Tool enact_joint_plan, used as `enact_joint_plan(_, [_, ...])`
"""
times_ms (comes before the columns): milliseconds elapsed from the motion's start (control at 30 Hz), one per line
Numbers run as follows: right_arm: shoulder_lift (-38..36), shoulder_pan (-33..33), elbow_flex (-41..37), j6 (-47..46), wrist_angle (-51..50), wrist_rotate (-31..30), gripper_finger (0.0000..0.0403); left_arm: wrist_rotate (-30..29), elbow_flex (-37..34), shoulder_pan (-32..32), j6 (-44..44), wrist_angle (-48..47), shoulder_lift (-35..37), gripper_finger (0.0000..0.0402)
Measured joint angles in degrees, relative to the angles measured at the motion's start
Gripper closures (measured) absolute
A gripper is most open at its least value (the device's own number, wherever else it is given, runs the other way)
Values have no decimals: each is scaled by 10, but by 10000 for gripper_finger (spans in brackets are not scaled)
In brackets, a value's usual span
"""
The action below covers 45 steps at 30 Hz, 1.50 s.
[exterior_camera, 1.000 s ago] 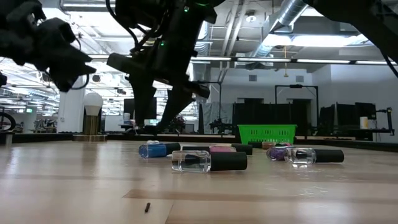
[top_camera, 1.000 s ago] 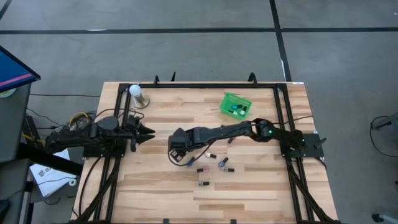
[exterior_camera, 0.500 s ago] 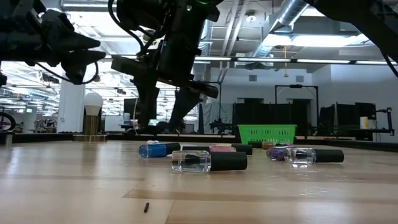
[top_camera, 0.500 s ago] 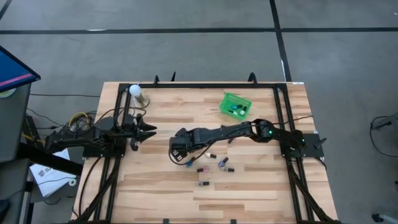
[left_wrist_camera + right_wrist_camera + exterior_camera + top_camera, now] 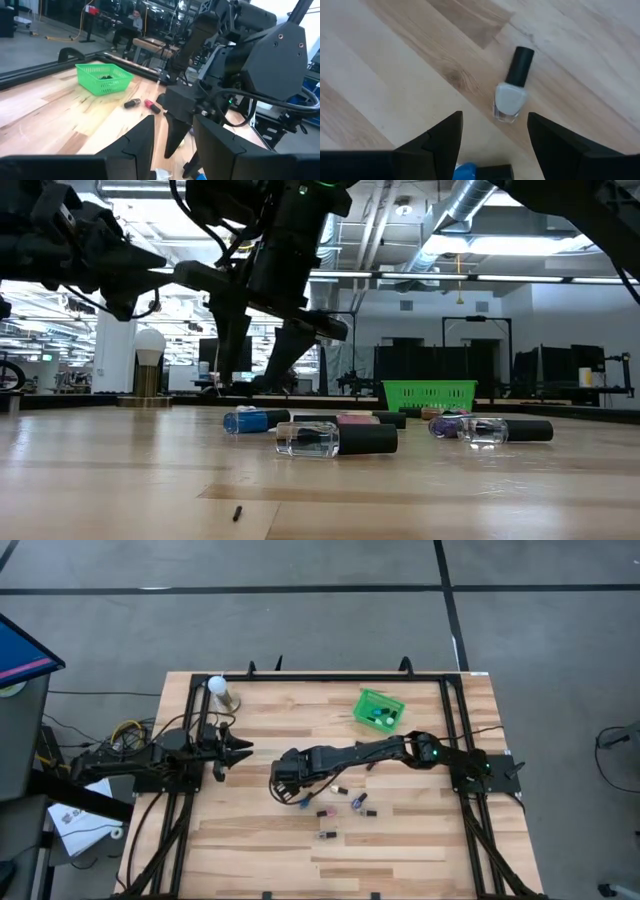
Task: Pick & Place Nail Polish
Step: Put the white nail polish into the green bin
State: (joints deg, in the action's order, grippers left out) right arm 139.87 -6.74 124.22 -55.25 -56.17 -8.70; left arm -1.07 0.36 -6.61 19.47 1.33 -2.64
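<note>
Nail polish bottles (image 5: 340, 802) lie scattered on their sides on the wooden table (image 5: 260, 840), a loose cluster near its middle. The green basket (image 5: 379, 708) sits toward the far right part of the table and holds a few small items, dark and pale; what they are cannot be made out. The right gripper (image 5: 281, 784) reaches across to the left end of the cluster, its two fingers spread apart and empty. In the right wrist view a pale bottle with a black cap (image 5: 512, 90) lies on the wood between and beyond those fingers, untouched, and a blue bottle (image 5: 470, 171) shows close by the gripper. At table height, a clear bottle with a black cap (image 5: 335, 439) lies nearest, with blue, pink and purple ones behind it. The left gripper (image 5: 236, 749) hangs above the table's left side, holding nothing, fingers partly apart. A white ball-topped stand (image 5: 222, 693) stands at the far left corner.
</note>
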Motion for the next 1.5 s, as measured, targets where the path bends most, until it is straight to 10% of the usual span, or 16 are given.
enact_joint_plan(433, [-9,20,0,56,51,176,194,0,0,0,3,3,-12,270])
enact_joint_plan(867, [-20,18,38,33,10,69,236,-1,0,-3,3,60,26,270])
enact_joint_plan(1500, [-19,23,38,32,-30,8,172,-2,0,-6,3,82,26,270])
